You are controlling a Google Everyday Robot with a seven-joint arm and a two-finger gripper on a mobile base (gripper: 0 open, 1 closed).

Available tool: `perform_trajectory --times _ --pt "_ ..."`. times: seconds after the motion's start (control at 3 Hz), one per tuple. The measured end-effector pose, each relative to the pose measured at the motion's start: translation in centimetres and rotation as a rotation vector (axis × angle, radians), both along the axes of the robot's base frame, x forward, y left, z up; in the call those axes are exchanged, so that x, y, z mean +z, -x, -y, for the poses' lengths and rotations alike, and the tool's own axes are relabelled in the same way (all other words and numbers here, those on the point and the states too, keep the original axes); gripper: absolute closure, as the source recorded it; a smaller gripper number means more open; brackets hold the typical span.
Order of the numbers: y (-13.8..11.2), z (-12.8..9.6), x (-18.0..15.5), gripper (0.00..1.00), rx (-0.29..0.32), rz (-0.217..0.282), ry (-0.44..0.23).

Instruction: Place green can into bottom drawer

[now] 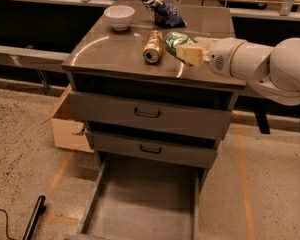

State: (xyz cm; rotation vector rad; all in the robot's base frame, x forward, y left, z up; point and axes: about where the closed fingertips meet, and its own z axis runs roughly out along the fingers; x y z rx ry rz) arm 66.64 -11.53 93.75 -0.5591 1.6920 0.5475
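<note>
The green can (pixel 174 42) has a green and white label. It lies tilted in my gripper (pixel 188 53), just above the cabinet top (pixel 110 49), right beside the gold can (pixel 153 46). The gripper's cream fingers (pixel 191 55) are shut on the green can's right end. My white arm (pixel 270 69) reaches in from the right. The bottom drawer (pixel 140 209) is pulled out at the foot of the cabinet, a wide grey tray with a bare floor.
A white bowl (pixel 119 16) and a dark snack bag (pixel 166 13) sit at the back of the cabinet top. The two upper drawers (pixel 148 113) stand slightly open. A cardboard box (pixel 70 126) sits left of the cabinet, and a black rod (pixel 34 219) lies on the floor.
</note>
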Motion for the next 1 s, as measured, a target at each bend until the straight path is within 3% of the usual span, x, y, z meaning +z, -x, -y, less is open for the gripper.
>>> perform_trajectory --times 0.33,1.0 --pt "1.9 -1.2 0.0 1.0 0.063 -0.024 -0.043" --pt "10.0 -6.3 -0.5 1.0 0.232 -0.121 -0.184"
